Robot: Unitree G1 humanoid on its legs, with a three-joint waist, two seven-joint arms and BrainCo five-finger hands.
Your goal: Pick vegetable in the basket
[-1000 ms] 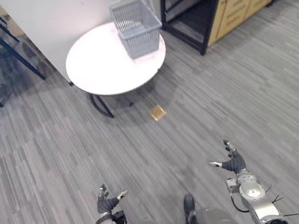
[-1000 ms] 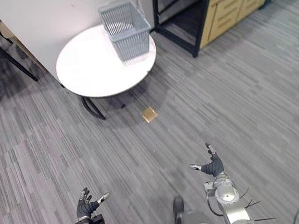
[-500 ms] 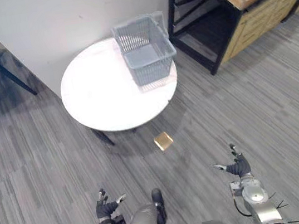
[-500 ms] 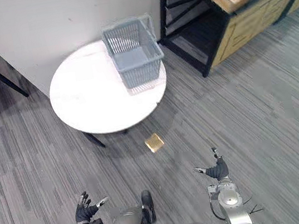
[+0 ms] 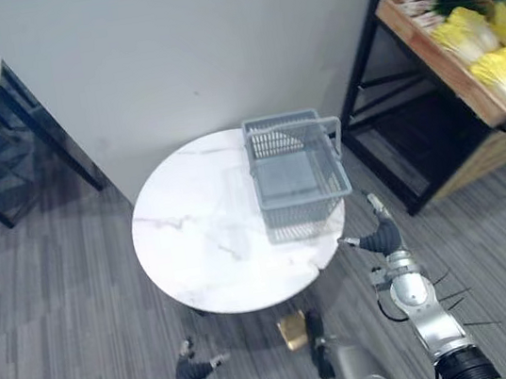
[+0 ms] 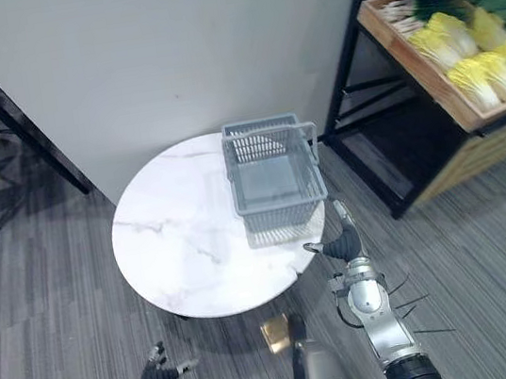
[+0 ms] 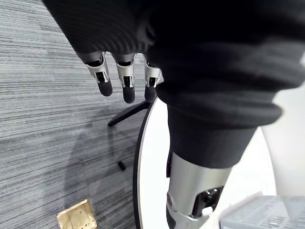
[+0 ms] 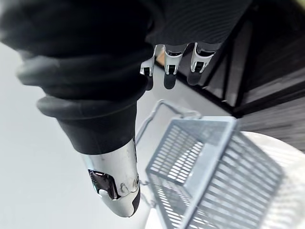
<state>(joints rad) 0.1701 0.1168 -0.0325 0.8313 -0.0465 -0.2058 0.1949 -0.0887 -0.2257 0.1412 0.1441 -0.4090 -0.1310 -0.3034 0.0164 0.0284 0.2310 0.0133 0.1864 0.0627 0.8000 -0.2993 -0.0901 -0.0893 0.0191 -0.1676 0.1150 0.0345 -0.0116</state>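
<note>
From the head views, a grey plastic basket (image 5: 297, 175) stands empty on a round white table (image 5: 196, 255), close to the rim on the robot's right. The vegetables (image 5: 492, 68), pale yellow leafy heads with some green stalks beside them, lie packed in a wooden shelf (image 5: 431, 56) well apart from the table, further right. The right hand (image 5: 379, 237) is raised just beside the table's edge, near the basket's front corner, fingers spread and holding nothing. The left hand (image 5: 195, 372) hangs low over the carpet (image 5: 51, 305), also spread and empty. A small tan block (image 5: 292, 329) lies on the floor near the table's near edge.

In the left wrist view, the fingers (image 7: 126, 86) point straight down over the carpet with nothing between them; the table's rim and the block show past them.

In the right wrist view, the fingers (image 8: 171, 59) are straight and the thumb stands apart; the basket and its handle lie beyond, untouched.

No vegetable is picked yet. The main risk, as I judge it, is the right arm clipping the basket as it swings toward the shelf, since the basket sits so near the rim and could slide off. The heads are tightly packed, so a loose grab may tear leaves or drag a neighbour out. The block could also upset a step toward the shelf
</note>
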